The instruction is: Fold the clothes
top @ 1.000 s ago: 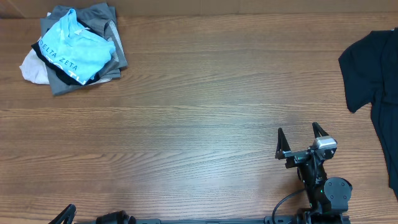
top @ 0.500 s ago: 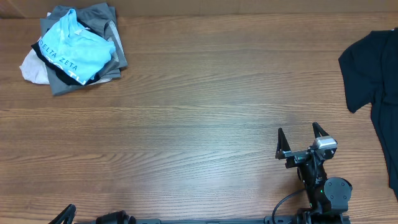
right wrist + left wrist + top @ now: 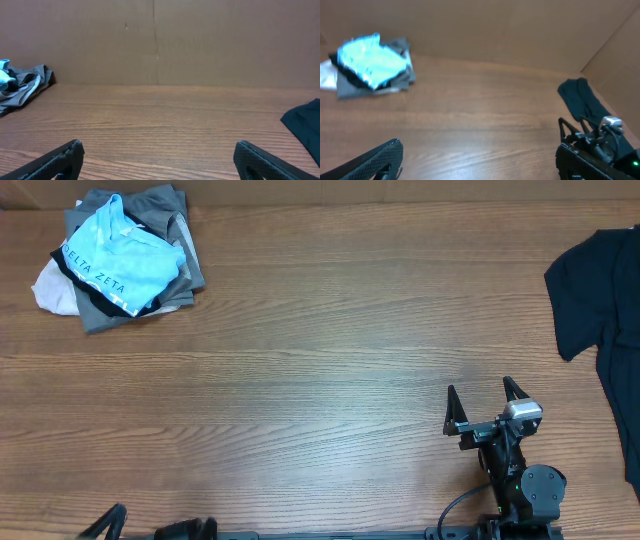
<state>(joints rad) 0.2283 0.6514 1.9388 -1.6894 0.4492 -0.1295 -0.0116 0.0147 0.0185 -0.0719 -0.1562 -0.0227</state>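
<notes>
Both pairs of jaws stand wide apart with nothing between them. The right gripper is low and right of centre in the overhead frame, above the brown wood-grain table, and the left gripper just shows at the bottom-left edge. A crumpled heap of soft clothes lies in the upper-left corner, with a light sky-blue printed T-shirt on top, well apart from both grippers. A spread black cloth T-shirt lies at the right edge.

Your right arm is matte black — two pointed fingers, a silver block at the wrist, a thin black cable curling beside a round joint.
</notes>
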